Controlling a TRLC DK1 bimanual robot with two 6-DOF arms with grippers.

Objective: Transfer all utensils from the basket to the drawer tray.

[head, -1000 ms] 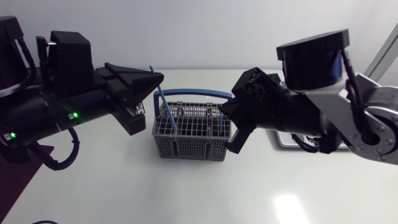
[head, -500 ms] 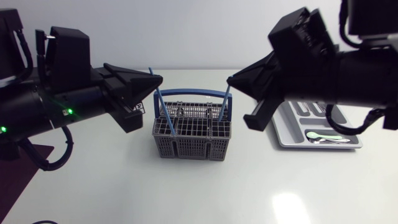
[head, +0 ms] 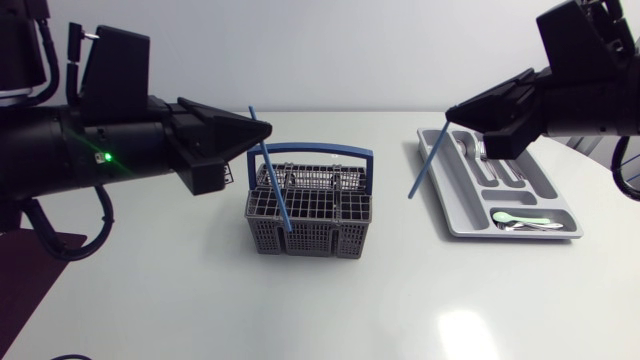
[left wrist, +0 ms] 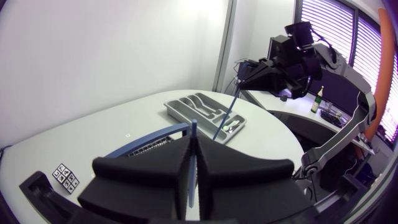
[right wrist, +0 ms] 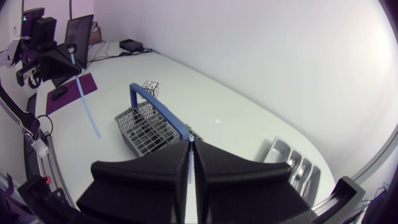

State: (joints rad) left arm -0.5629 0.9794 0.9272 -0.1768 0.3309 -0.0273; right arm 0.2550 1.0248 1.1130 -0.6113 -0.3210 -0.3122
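A grey wire basket (head: 310, 212) with a blue handle stands mid-table. Above its left end, my left gripper (head: 257, 133) is shut on a long blue utensil (head: 272, 170) that slants down in front of the basket. My right gripper (head: 451, 116) is shut on a second blue utensil (head: 428, 160), which hangs in the air just left of the grey drawer tray (head: 455, 226). In the left wrist view the fingers (left wrist: 180, 163) pinch the blue handle (left wrist: 193, 132). In the right wrist view, the other handle (right wrist: 190, 147) shows between closed fingers (right wrist: 205, 163), with the basket (right wrist: 146, 127) beyond.
The tray holds a green spoon (head: 520, 217) in its front compartment and grey utensils (head: 492, 165) in the long slots. A dark purple mat (head: 30, 270) lies at the table's left edge. A small patterned cube (left wrist: 65, 177) sits on the table near the basket.
My right arm has pulled its blue utensil up out of the basket and carried it right, up to the tray's left edge. The left gripper has barely shifted.
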